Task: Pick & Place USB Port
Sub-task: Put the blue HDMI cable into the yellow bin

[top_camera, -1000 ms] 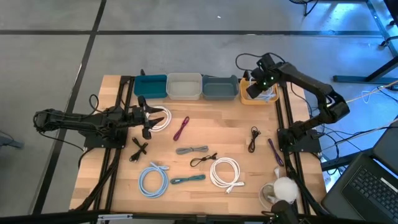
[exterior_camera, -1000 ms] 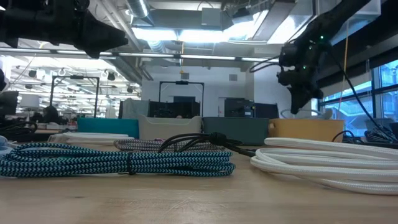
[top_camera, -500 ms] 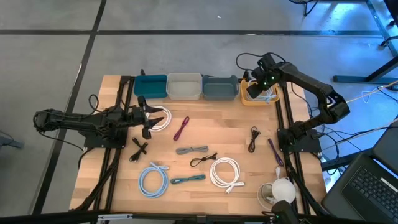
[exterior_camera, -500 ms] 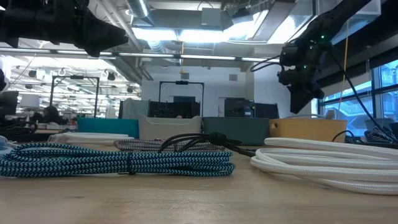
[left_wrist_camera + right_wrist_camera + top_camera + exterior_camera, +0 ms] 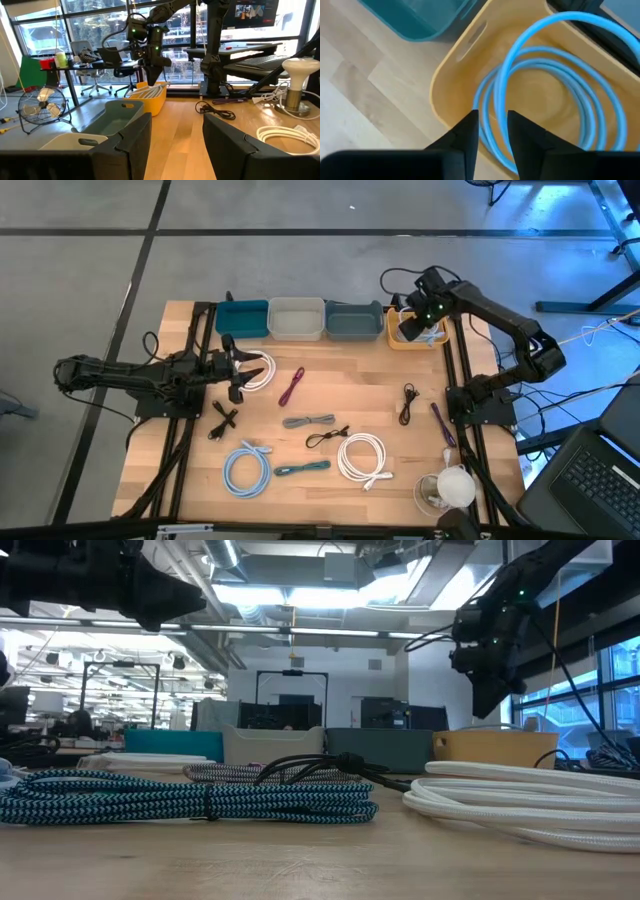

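Observation:
A light blue cable [image 5: 555, 105] lies coiled inside the yellow bin [image 5: 445, 85] at the table's far right corner [image 5: 392, 332]; one big loop stands up out of the coil. My right gripper [image 5: 418, 327] hangs over this bin [image 5: 495, 748], fingers nearly together around a strand. My left gripper [image 5: 240, 370] waits open near the table's left edge, beside a white cable coil [image 5: 260, 370], touching nothing; its view looks across at the yellow bin [image 5: 150, 95]. My right gripper [image 5: 492, 117] is slightly open around one strand of the light blue cable [image 5: 493, 107], loose between the two fingers, pointing down into the bin. The raised loop [image 5: 560, 30] stands up beside the fingers; the other turns rest on the bin's floor.
Teal [image 5: 242, 318], white [image 5: 296, 319] and grey-blue [image 5: 353, 321] bins line the far edge. Loose cables lie mid-table: magenta [image 5: 292, 386], grey [image 5: 309, 421], black [image 5: 406, 402], white coil [image 5: 362, 457], pale blue coil [image 5: 247, 470], teal [image 5: 303, 469]. A white domed object [image 5: 455, 485] stands near right.
My right gripper has drifted slightly toward the table's right edge above the yellow bin, having let go of the blue cable. The left arm has kept still.

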